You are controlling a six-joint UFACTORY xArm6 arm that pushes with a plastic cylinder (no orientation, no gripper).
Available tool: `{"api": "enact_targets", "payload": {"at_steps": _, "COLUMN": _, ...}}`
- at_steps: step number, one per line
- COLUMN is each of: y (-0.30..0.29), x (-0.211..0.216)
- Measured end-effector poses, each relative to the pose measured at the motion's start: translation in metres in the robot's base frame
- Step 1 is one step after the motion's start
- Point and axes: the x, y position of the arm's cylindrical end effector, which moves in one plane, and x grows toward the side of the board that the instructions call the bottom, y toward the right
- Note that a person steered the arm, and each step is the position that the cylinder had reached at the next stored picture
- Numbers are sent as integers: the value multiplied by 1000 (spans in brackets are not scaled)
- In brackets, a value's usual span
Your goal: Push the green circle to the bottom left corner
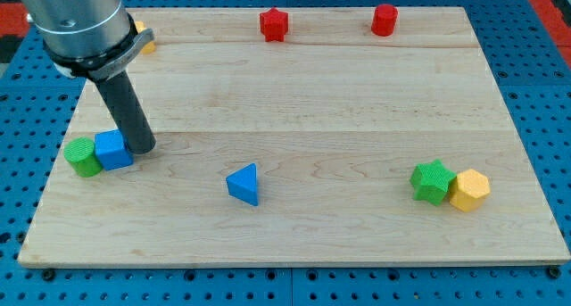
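Green circle [83,156] touches the blue cube [113,150] at the board's left edge (my tip [143,149], a bare rod, presses the cube's right).

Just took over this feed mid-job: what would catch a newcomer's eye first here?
The big dark rod at the view's left, my tip right beside the blue cube, which touches the green circle near the board's left edge. Next, the green star and yellow block paired at lower right.
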Motion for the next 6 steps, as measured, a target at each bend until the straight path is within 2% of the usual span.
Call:
{"api": "enact_targets", "payload": {"at_steps": 1, "y": -20, "x": -7}}
{"api": "enact_targets", "payload": {"at_steps": 2, "y": -56, "x": 5}}
{"api": "enact_targets", "payload": {"at_steps": 3, "y": -56, "x": 0}}
{"api": "enact_targets", "payload": {"at_steps": 4, "y": -87, "x": -18}}
{"api": "enact_targets", "payload": {"at_steps": 5, "y": -121, "x": -7}}
{"api": "enact_targets", "payload": {"at_steps": 6, "y": -122, "x": 0}}
